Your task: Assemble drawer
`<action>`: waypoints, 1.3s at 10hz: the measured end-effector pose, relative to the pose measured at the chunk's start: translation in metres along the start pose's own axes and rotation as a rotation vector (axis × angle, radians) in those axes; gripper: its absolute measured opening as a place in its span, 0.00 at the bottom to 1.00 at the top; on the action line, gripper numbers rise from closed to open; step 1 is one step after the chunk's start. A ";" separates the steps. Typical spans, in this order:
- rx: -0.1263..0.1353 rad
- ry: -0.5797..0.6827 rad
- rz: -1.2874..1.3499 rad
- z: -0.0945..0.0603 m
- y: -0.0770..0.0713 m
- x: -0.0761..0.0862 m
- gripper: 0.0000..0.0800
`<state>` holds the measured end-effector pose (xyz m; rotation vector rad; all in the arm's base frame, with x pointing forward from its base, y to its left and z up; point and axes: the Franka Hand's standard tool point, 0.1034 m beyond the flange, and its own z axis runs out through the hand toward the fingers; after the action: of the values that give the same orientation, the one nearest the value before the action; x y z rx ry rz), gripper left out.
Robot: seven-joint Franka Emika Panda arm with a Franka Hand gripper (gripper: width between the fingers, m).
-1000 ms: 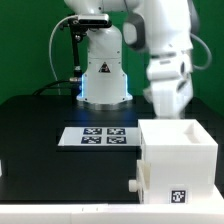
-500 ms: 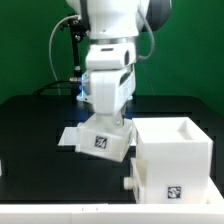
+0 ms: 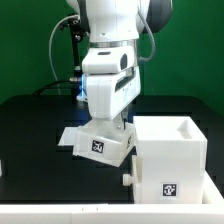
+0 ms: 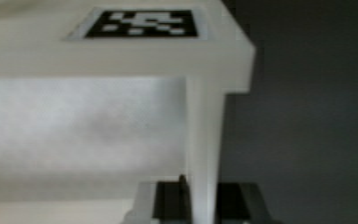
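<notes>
The white drawer tray [image 3: 101, 144], with a square tag on its facing side, hangs tilted above the table just to the exterior view's left of the cube-like white casing [image 3: 172, 160]. The casing stands open-topped with a tag on its front. My gripper [image 3: 109, 126] is shut on the tray from above. In the wrist view the gripper [image 4: 206, 205] clamps one thin upright wall of the tray [image 4: 105, 110] between its dark fingers [image 4: 243, 204]. A tag shows on the tray's far rim. The tray's near corner comes close to the casing; I cannot tell if they touch.
The marker board [image 3: 68, 136] lies on the black table behind the tray and is mostly hidden by it. The robot base [image 3: 100, 95] stands at the back. A small white knob [image 3: 127, 180] sticks out of the casing's left side low down.
A second ago the arm stood behind the casing with no tray showing. It now holds the tray at the casing's left, a little further left than half a second ago.
</notes>
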<state>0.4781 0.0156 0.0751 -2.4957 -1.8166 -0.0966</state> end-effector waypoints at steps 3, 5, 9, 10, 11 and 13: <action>0.048 0.013 -0.135 0.005 0.033 0.012 0.05; 0.046 0.021 -0.155 0.002 0.047 0.016 0.05; 0.046 0.027 -0.182 0.004 0.054 0.017 0.05; 0.044 0.033 -0.218 0.002 0.065 0.019 0.05; 0.043 0.040 -0.246 0.002 0.073 0.022 0.05; 0.042 0.047 -0.262 0.001 0.078 0.032 0.05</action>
<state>0.5625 0.0216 0.0764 -2.1964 -2.0917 -0.1255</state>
